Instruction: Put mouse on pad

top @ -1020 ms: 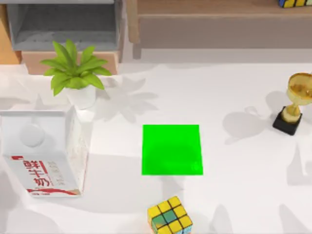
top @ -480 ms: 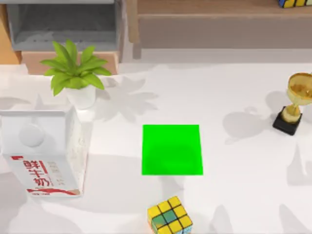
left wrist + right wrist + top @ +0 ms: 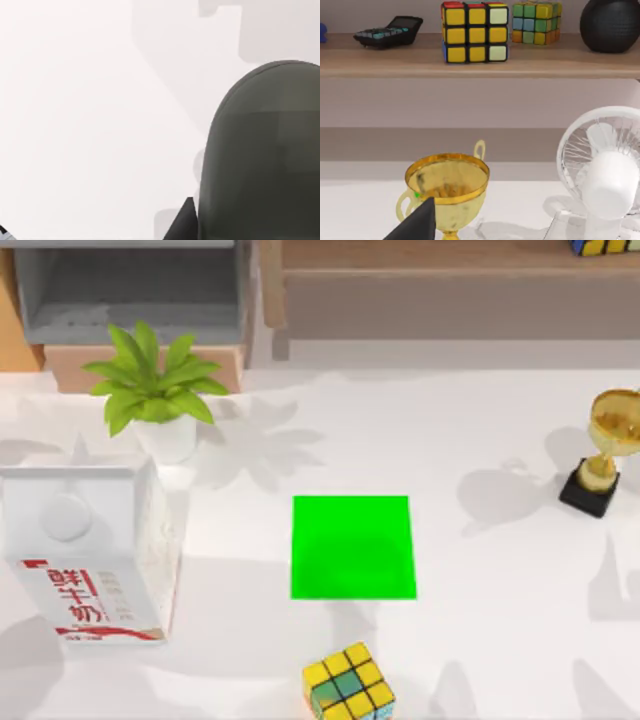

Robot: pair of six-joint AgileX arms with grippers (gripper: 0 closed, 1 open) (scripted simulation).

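Left end effector (image 3: 182, 225) just beside mouse (image 3: 260, 155)

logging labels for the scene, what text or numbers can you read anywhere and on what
"鲜牛奶", red characters printed on the front face of the milk carton at the table's left side in the top view.
Small red print under those characters on the carton: too small to read.
Calculator on the shelf in the right wrist view: its key markings are too small to read.
Pad, puzzle cube, trophy: no text seen.
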